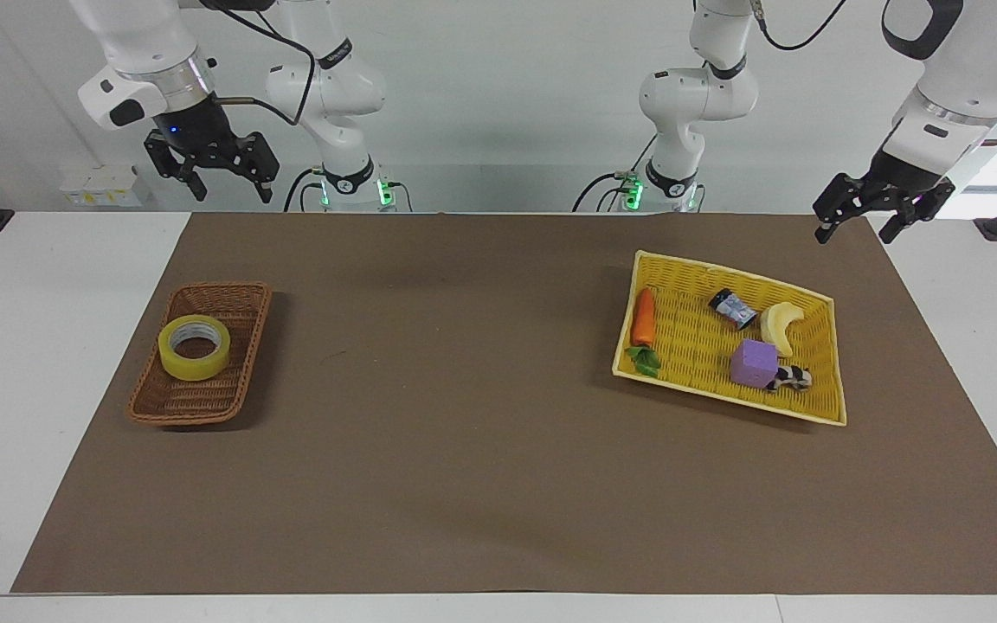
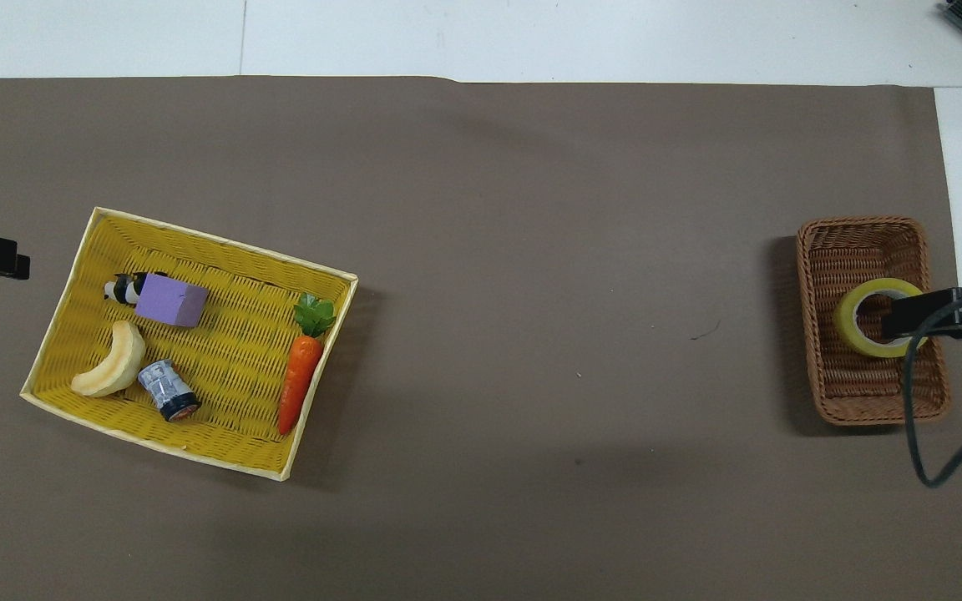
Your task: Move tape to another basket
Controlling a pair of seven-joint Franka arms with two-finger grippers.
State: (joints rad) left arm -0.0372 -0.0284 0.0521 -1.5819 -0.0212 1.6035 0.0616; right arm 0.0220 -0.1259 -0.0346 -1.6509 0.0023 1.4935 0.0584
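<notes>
Toward the lower left of the facing frame, I see the tape (image 1: 194, 347) lying flat inside the brown wicker basket (image 1: 171, 403) on the counter (image 1: 464, 389). My right claw (image 1: 223, 181) hangs high at upper left, fingers spread and empty. My left claw (image 1: 857, 227) waits at upper right, also open, above the yellow tray (image 1: 836, 363).
</notes>
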